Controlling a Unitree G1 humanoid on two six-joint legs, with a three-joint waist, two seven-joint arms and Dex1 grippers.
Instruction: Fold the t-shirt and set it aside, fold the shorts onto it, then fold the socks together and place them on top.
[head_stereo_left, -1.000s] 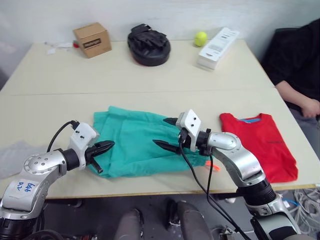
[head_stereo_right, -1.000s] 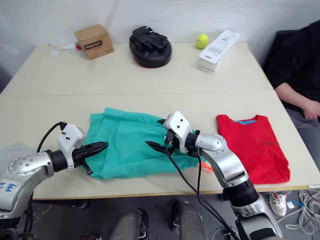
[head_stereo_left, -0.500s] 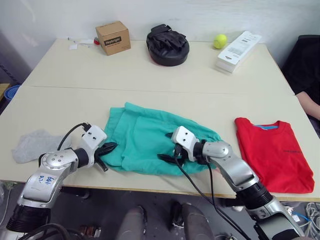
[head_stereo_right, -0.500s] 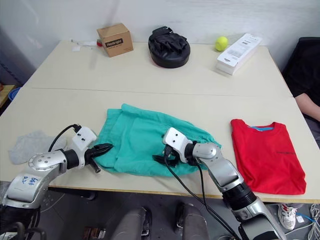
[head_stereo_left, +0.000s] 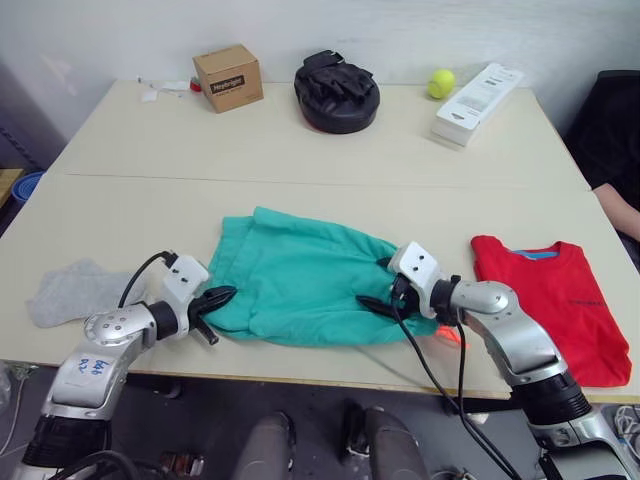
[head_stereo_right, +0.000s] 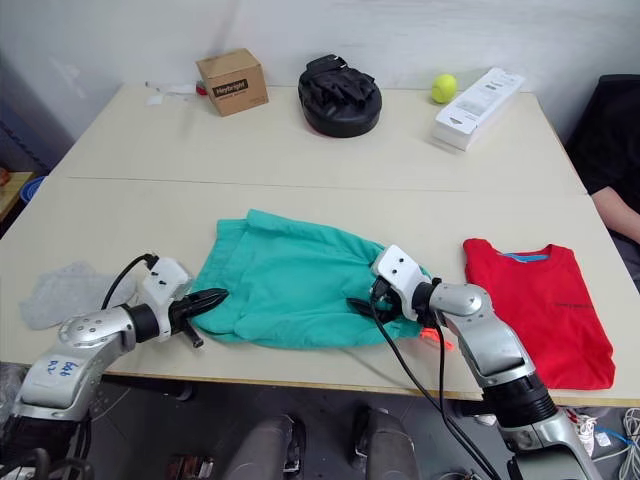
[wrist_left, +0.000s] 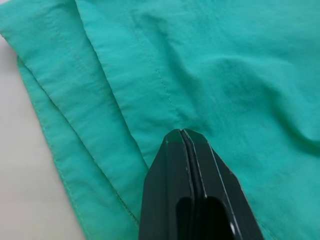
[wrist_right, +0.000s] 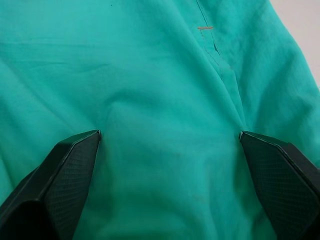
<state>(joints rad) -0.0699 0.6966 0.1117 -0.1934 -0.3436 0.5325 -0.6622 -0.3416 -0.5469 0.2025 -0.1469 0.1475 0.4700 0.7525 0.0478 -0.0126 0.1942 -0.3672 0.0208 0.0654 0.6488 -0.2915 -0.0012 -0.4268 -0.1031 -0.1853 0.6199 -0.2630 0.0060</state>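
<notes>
The teal-green shorts (head_stereo_left: 300, 280) lie spread near the table's front edge, with an orange drawstring (head_stereo_left: 447, 335) poking out at their right end. My left gripper (head_stereo_left: 215, 300) is shut, its tips over the shorts' left hem (wrist_left: 100, 165); I cannot tell whether any fabric is pinched. My right gripper (head_stereo_left: 372, 283) is open wide just above the shorts' right part (wrist_right: 165, 100), nothing between its fingers. The red t-shirt (head_stereo_left: 555, 300) lies flat at the right. Grey socks (head_stereo_left: 70, 292) lie at the left, beyond my left arm.
Along the table's far edge stand a cardboard box (head_stereo_left: 227, 76), a black padded mitt (head_stereo_left: 337, 88), a tennis ball (head_stereo_left: 438, 82) and a long white box (head_stereo_left: 478, 90). A person in dark clothes (head_stereo_left: 622, 140) sits at the right edge.
The camera has swung left, bringing the socks into view. My right gripper has moved slightly right over the shorts. The left gripper stays at the left hem.
</notes>
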